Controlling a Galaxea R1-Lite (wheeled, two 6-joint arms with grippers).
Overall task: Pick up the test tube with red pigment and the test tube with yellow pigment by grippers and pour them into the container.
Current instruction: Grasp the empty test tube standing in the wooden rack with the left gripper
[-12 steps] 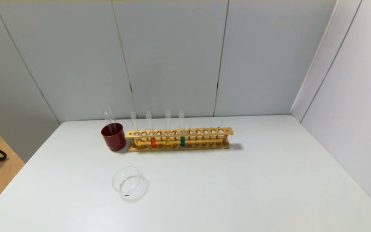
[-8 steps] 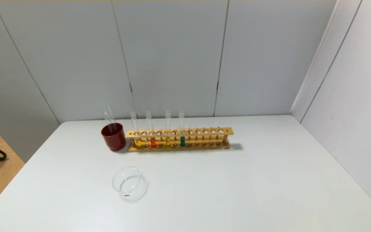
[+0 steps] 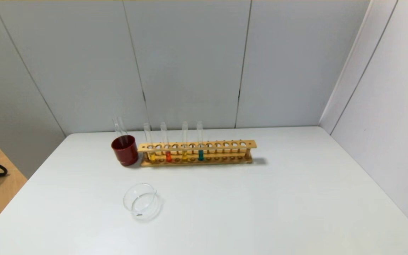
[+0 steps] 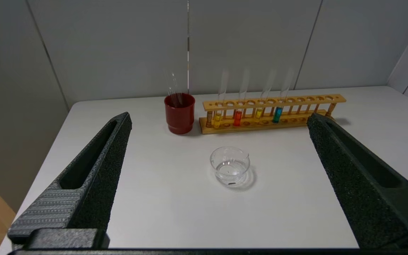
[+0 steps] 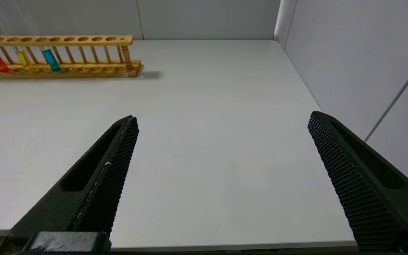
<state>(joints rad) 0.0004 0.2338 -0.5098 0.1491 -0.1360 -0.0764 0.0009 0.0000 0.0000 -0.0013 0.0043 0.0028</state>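
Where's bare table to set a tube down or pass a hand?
Free: the table's whole right half, right of the rack, and the near edge below the container. Crowded: back left, where the red cup sits against the rack.

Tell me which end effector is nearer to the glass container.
Left. The left end effector faces the container, which sits between its open fingers in its wrist view. The right end effector looks over bare table beyond the rack's far end.

Left gripper (image 4: pixel 218 120) and right gripper (image 5: pixel 221 120), each seen from its own wrist camera: both held well above the table, pointed black fingers (image 5: pixel 112 170) spread wide, holding nothing.
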